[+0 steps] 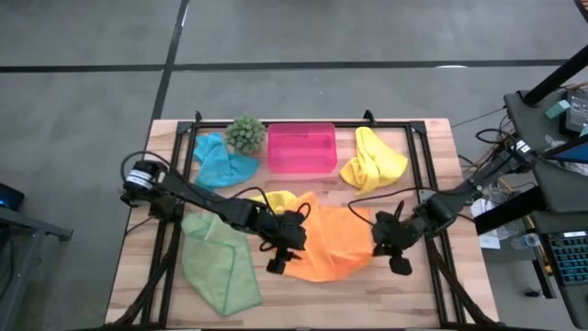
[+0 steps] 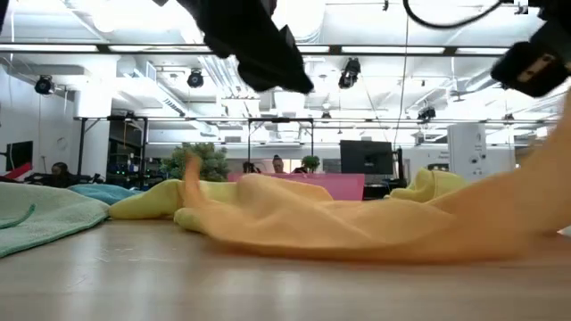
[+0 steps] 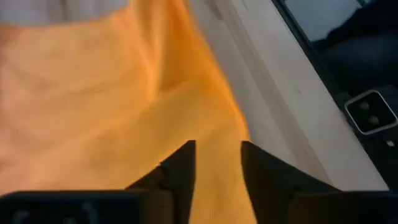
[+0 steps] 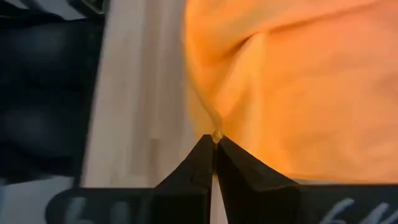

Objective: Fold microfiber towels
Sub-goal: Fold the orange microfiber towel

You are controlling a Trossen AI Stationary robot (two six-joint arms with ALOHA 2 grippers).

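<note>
An orange towel (image 1: 326,246) lies spread at the table's middle, over part of a yellow towel (image 1: 276,197). My left gripper (image 3: 217,155) hovers open above the orange towel's left part, near its edge; the low view shows it high over the table (image 2: 259,40). My right gripper (image 4: 214,144) is shut at the orange towel's right edge (image 1: 390,256). Lying flat at the near left is a light green towel (image 1: 219,265). A teal towel (image 1: 220,164) and a second yellow towel (image 1: 372,158) lie bunched at the back. My right gripper pinches a small bit of the orange towel's right edge (image 4: 216,133) at the very ends of its two fingers, slanting down from the table's right side. A ridge of cloth (image 4: 202,102) runs up to the tips. The towel's right part is lifted off the table.
A pink tray (image 1: 301,147) stands at the back middle with a spiky green plant (image 1: 245,134) to its left. Black frame rails (image 1: 418,165) run along the table's sides. Bare wood (image 1: 367,303) shows along the near edge.
</note>
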